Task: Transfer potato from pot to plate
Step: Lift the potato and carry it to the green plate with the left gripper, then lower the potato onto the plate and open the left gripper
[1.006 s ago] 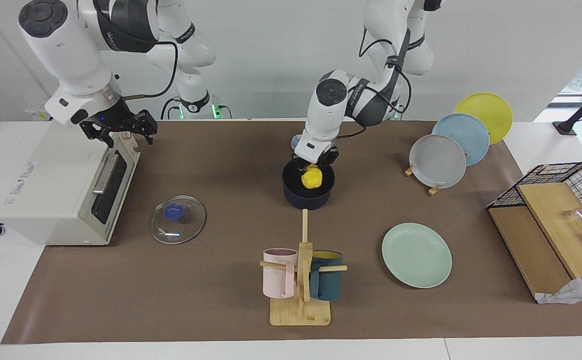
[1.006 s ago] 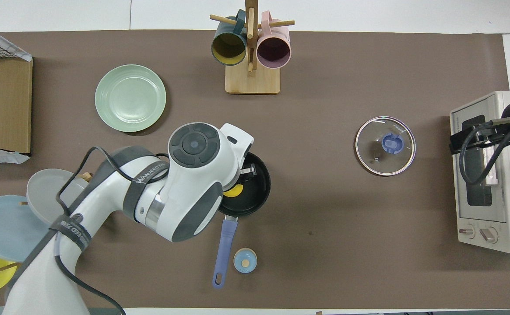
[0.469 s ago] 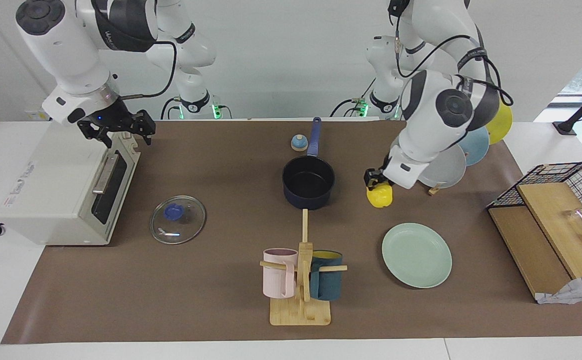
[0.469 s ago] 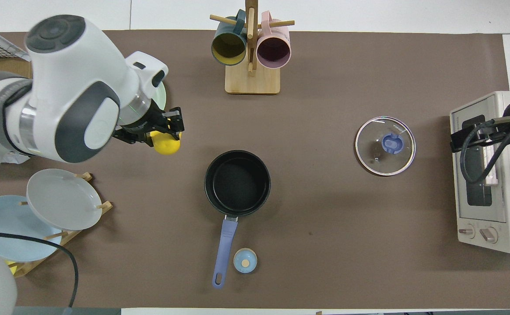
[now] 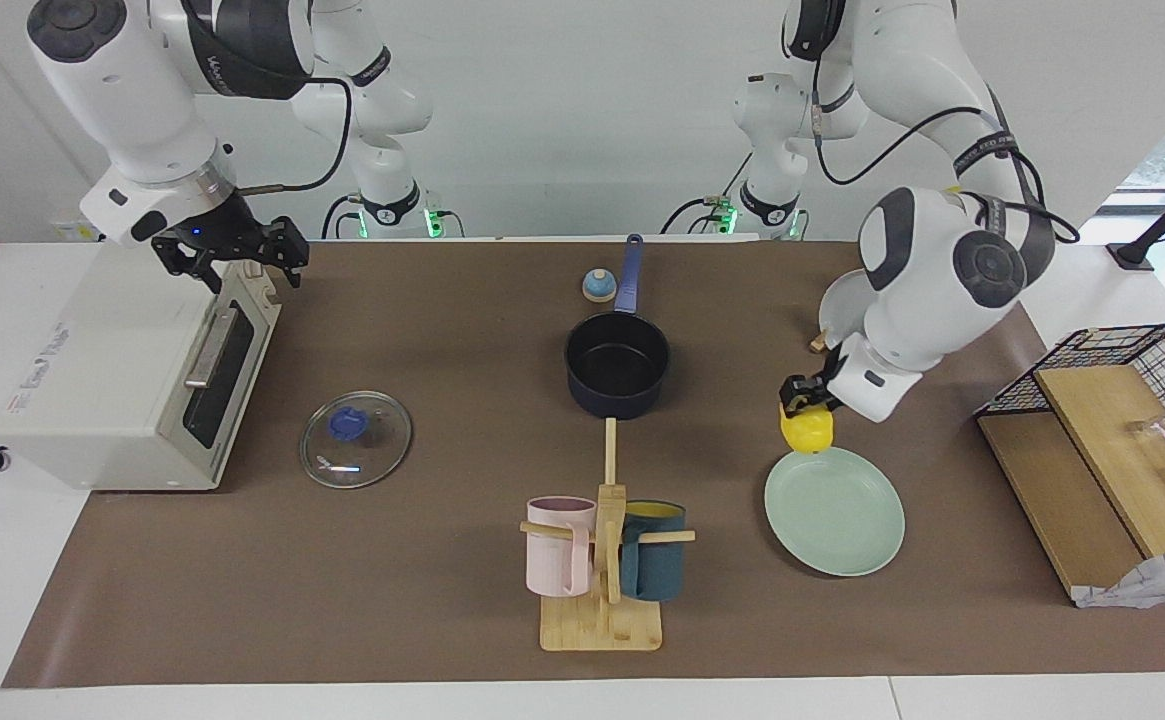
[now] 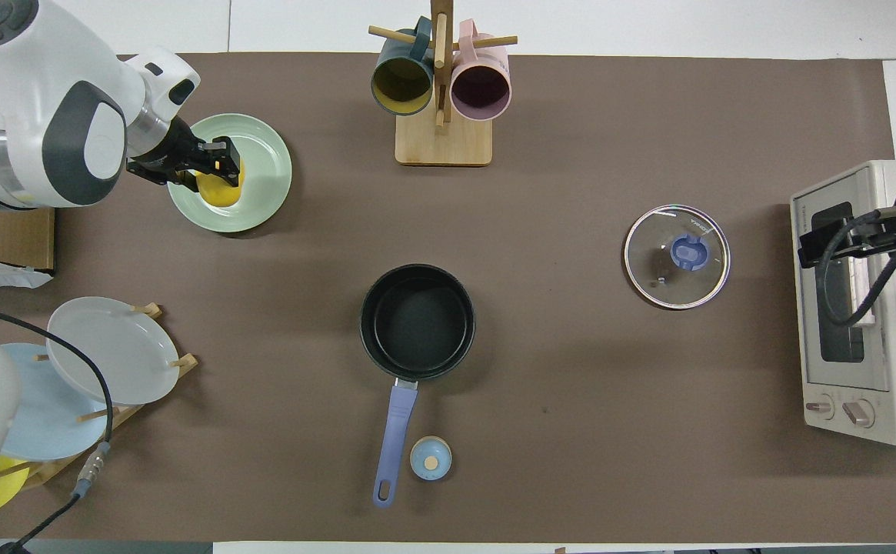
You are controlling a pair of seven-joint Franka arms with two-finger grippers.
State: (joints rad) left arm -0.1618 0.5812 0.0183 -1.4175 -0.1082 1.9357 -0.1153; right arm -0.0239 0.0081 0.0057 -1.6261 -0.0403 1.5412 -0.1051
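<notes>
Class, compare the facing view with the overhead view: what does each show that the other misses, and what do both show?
Only the facing view shows the potato hanging above the plate, not resting on it, and the wire basket. Only the overhead view shows the toaster oven's knobs. Both show the left hand shut on the potato, the empty pot, the glass lid, and the right hand over the toaster oven.

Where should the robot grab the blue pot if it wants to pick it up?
Probably by the long straight handle, from above. It sticks out flat from the pot toward the robots, thin enough for a pincer, with only a small blue knob beside it.
</notes>
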